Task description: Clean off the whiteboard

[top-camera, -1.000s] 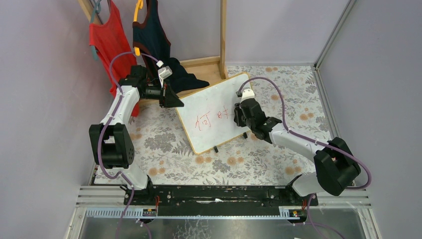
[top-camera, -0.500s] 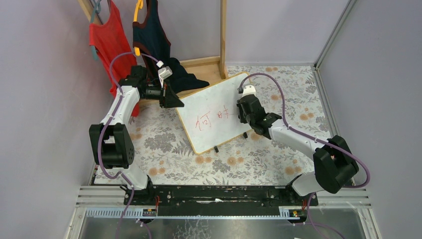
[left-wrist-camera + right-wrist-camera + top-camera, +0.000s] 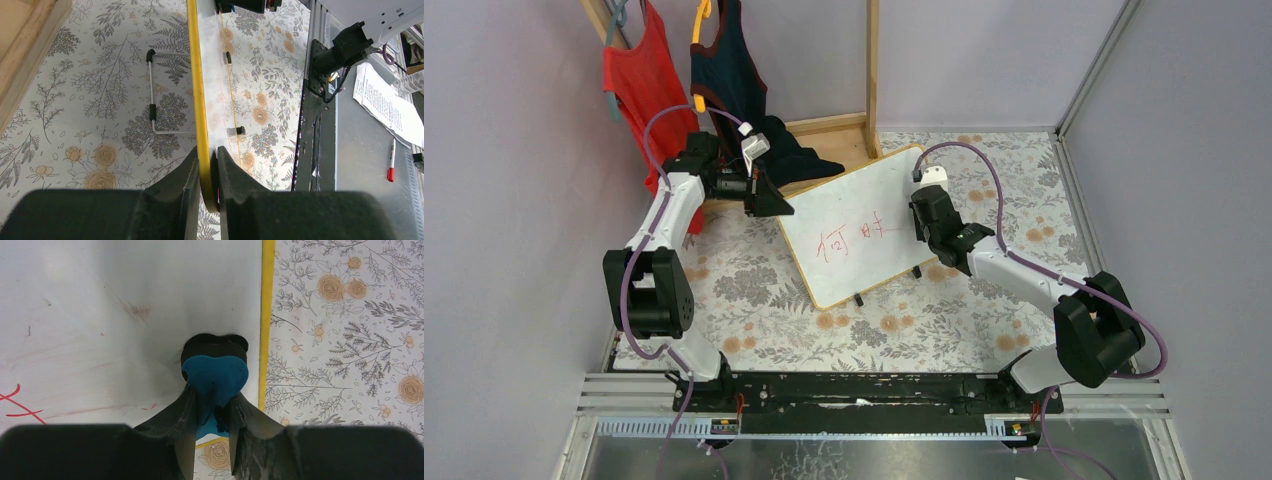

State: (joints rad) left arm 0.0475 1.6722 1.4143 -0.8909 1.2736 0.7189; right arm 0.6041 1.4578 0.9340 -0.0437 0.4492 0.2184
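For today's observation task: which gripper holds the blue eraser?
The right gripper, shut on the blue eraser over the whiteboard; the left gripper pinches only the board's yellow frame.

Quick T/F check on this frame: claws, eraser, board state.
1. The left claw is clamped on the whiteboard's yellow frame. True.
2. The right claw holds a blue eraser against the board face. True.
3. The board is wiped clean. False: red writing remains on it.
4. The eraser sits on top of the red writing. False: it is on bare board next to the frame, with the writing off to one side.
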